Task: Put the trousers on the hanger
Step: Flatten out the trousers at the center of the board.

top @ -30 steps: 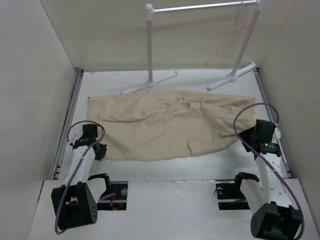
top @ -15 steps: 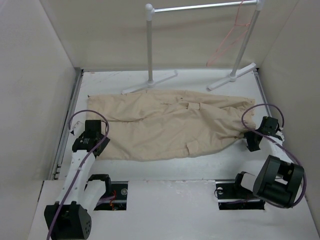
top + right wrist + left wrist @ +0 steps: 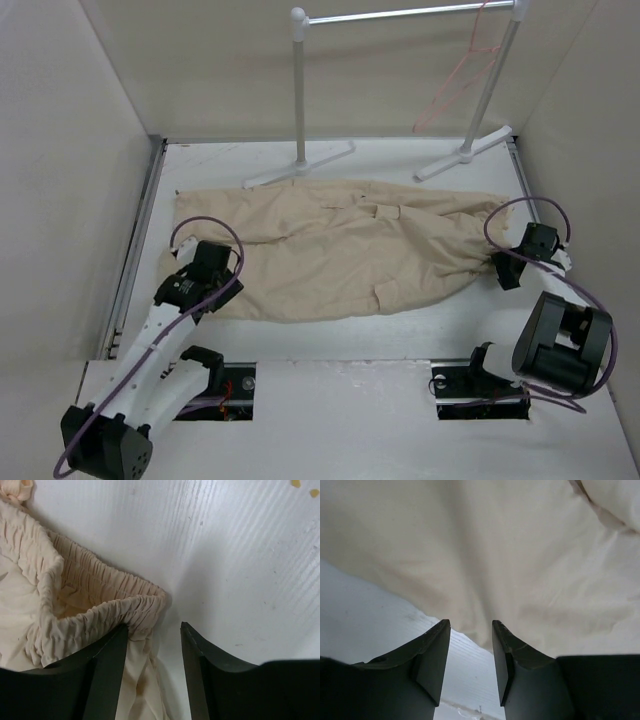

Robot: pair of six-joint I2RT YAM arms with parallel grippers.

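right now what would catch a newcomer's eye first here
The big beige trousers spread across the white table, waistband to the right. Behind them a pink hanger hangs on the white rail stand. The left gripper and right gripper sit open at the cloth's opposite ends.

The trousers [image 3: 340,260] are soft, matt beige cloth, the waistband [image 3: 100,610] gathered into fine ribs. The desk [image 3: 240,555] beneath them is white, faintly ridged. The hanger [image 3: 455,92] is thin pink wire.
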